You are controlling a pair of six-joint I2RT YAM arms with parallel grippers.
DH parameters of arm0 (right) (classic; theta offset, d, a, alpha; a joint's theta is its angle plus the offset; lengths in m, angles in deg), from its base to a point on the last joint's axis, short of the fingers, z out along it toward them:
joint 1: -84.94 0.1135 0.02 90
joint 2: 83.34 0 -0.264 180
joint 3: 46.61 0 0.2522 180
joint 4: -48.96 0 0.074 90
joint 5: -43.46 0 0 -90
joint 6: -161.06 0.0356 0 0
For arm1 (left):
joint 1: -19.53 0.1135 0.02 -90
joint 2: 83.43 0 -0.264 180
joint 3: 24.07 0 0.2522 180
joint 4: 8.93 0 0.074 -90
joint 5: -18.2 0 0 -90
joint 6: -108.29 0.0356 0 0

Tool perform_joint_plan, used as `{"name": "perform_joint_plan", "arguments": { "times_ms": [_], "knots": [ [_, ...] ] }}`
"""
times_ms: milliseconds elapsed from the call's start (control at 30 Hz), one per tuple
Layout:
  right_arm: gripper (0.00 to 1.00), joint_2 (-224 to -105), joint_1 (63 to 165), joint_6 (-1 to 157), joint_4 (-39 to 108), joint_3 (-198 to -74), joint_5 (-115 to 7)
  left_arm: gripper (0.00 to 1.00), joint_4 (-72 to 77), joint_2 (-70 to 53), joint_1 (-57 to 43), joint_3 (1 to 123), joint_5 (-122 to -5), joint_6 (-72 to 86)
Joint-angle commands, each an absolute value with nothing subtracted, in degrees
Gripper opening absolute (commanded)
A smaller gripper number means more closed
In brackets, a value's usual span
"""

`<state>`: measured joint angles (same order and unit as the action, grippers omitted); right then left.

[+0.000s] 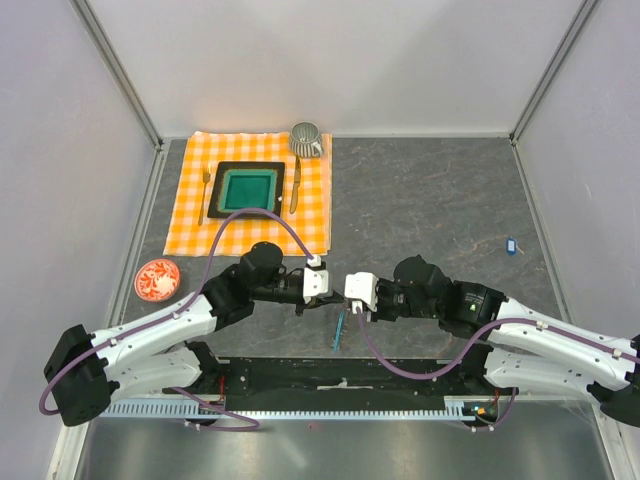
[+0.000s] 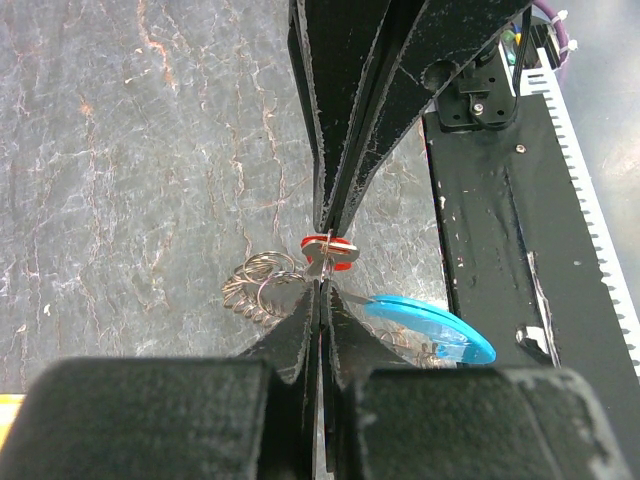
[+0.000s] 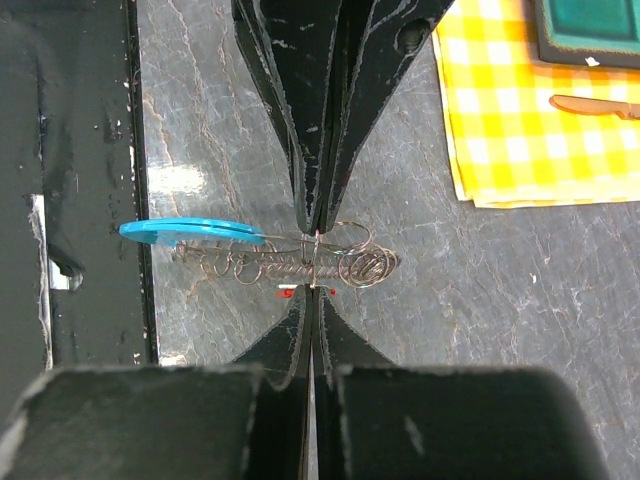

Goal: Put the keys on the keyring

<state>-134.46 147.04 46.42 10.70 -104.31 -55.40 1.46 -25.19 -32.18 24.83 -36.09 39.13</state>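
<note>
Both grippers meet tip to tip high above the table. My left gripper (image 1: 330, 293) (image 2: 320, 285) is shut on the thin wire of the keyring (image 2: 258, 285) (image 3: 300, 262). The keyring is a coil loop with a light-blue strip (image 2: 430, 326) (image 3: 190, 230) (image 1: 340, 328) hanging toward the base rail. My right gripper (image 1: 341, 298) (image 3: 314, 292) is shut on the red key (image 2: 328, 250), pressed right against the coil; only red slivers of it show past the fingertips in the right wrist view. The blue key (image 1: 510, 243) lies alone on the table at far right.
An orange checked cloth (image 1: 190, 225) at the back left carries a black tray (image 1: 248, 166) with a green dish, a fork (image 1: 205, 190), a knife (image 1: 295, 185) and a cup (image 1: 306, 138). A red-patterned saucer (image 1: 157, 279) sits at left. The black base rail (image 1: 340, 375) runs along the near edge.
</note>
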Motion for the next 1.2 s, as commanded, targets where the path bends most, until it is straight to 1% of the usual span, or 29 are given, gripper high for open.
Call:
{"name": "perform_joint_plan", "arguments": {
  "times_ms": [0,1167],
  "knots": [
    [0.00,-133.71,147.43,47.51,11.91,-104.23,-54.80,0.02,-2.29,-25.77,-31.80,26.60,-35.15,37.36],
    [0.00,-134.85,147.43,49.62,12.52,-103.70,-53.66,0.02,-3.08,-25.68,-31.54,26.52,-34.00,36.75]
  ]
}}
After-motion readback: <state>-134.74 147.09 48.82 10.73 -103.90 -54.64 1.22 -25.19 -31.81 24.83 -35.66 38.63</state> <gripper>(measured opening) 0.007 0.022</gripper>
